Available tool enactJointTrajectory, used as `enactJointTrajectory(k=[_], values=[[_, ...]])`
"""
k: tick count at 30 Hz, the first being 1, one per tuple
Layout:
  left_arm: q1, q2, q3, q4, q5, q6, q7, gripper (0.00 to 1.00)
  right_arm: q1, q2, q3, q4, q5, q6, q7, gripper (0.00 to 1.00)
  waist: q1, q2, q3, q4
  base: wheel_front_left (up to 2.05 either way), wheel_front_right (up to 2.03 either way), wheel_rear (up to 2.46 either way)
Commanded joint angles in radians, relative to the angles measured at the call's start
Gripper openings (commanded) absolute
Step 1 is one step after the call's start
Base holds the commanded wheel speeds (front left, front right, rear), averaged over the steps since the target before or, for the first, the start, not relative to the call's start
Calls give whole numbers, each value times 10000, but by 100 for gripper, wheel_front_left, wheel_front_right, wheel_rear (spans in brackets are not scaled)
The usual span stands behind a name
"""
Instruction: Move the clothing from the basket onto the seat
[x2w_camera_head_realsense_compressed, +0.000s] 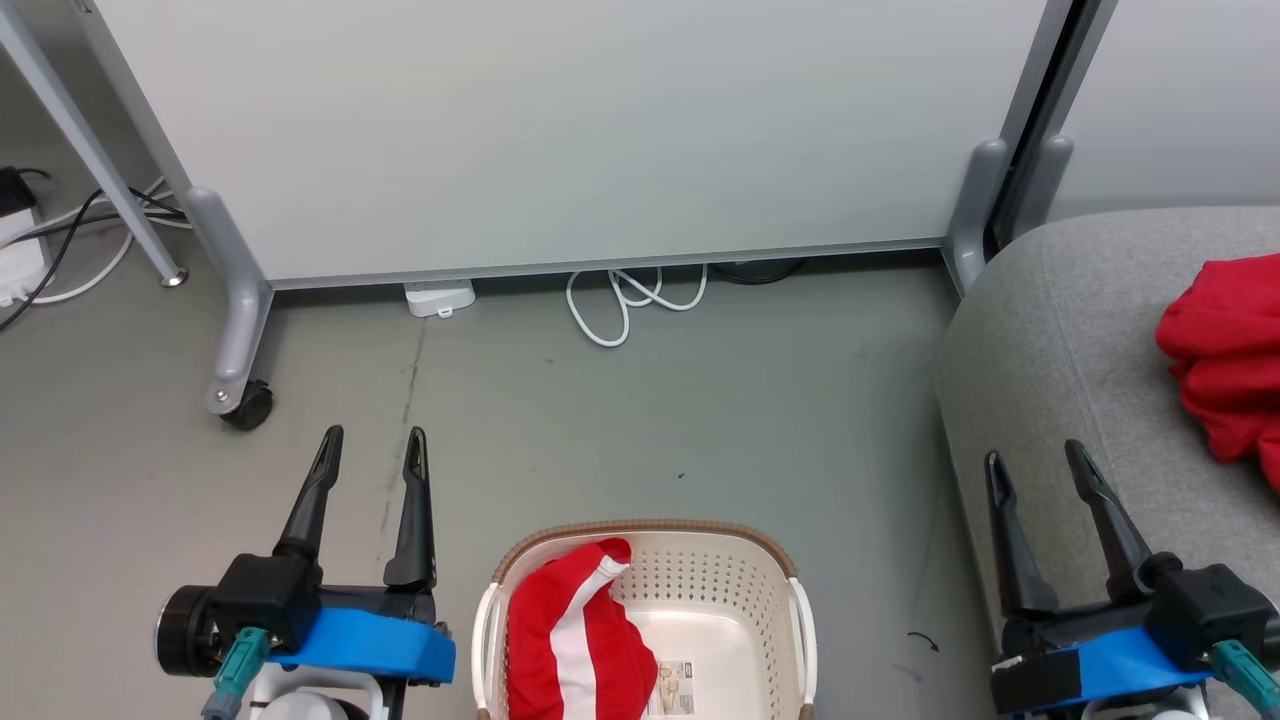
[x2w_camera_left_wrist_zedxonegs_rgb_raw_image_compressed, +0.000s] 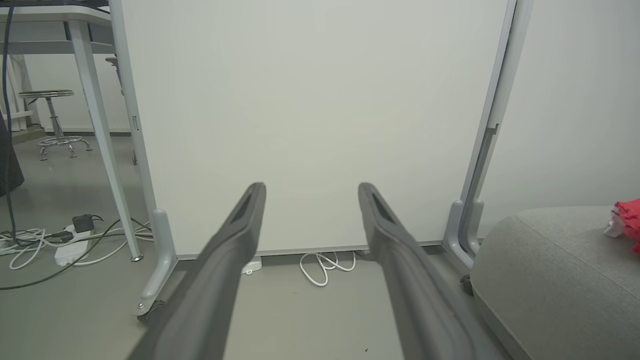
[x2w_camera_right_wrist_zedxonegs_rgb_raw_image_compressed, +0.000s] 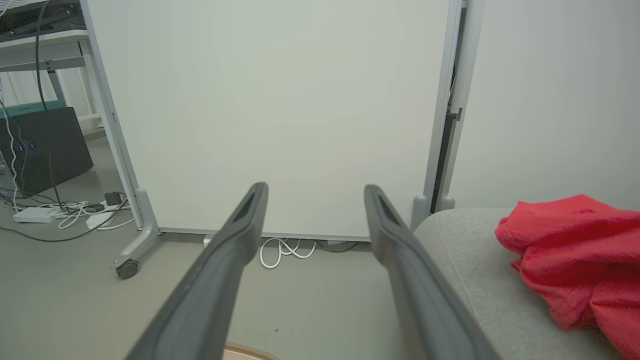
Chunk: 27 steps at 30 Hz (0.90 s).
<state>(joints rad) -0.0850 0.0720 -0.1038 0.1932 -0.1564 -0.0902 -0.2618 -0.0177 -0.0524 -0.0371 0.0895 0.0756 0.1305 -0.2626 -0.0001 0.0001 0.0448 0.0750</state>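
Note:
The cream-white basket (x2w_camera_head_realsense_compressed: 770, 590) sits on the floor at the bottom middle of the head view, holding the red garment with white stripes (x2w_camera_head_realsense_compressed: 575, 640) on its left side. A plain red garment (x2w_camera_head_realsense_compressed: 1225, 350) lies on the grey seat (x2w_camera_head_realsense_compressed: 1050, 340) at the right, also seen as red cloth (x2w_camera_right_wrist_zedxonegs_rgb_raw_image_compressed: 575, 250) in the right wrist view. My left gripper (x2w_camera_head_realsense_compressed: 372, 442) hangs open left of the basket with nothing between its fingers. My right gripper (x2w_camera_head_realsense_compressed: 1035, 456) is open over the seat's front edge, short of the plain red garment.
A pale wheeled partition panel (x2w_camera_head_realsense_compressed: 560, 130) stands behind the basket, its caster foot (x2w_camera_head_realsense_compressed: 240, 400) at the left. White cable loops (x2w_camera_head_realsense_compressed: 625, 300) lie under it. Table legs, a power strip (x2w_camera_left_wrist_zedxonegs_rgb_raw_image_compressed: 70, 250) and cords lie far left. Grey floor lies between basket and panel.

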Motion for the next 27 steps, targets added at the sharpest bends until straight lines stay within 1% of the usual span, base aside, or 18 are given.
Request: enactJointTrajectory(k=[1, 11, 27], values=[[63, -22, 88, -41, 71, -59, -49, 100, 155, 25, 25, -52, 75, 5, -36, 100, 1, -1, -15, -7, 0, 0, 0], [277, -141, 286, -8, 264, -217, -47, 100, 310, 27, 81, -70, 214, 5, -34, 100, 1, -1, -160, -61, 0, 0, 0], [281, -210, 342, 99, 360, -322, -47, 100, 300, 28, 149, -26, 251, 5, -34, 100, 1, -1, -171, -95, 0, 0, 0]])
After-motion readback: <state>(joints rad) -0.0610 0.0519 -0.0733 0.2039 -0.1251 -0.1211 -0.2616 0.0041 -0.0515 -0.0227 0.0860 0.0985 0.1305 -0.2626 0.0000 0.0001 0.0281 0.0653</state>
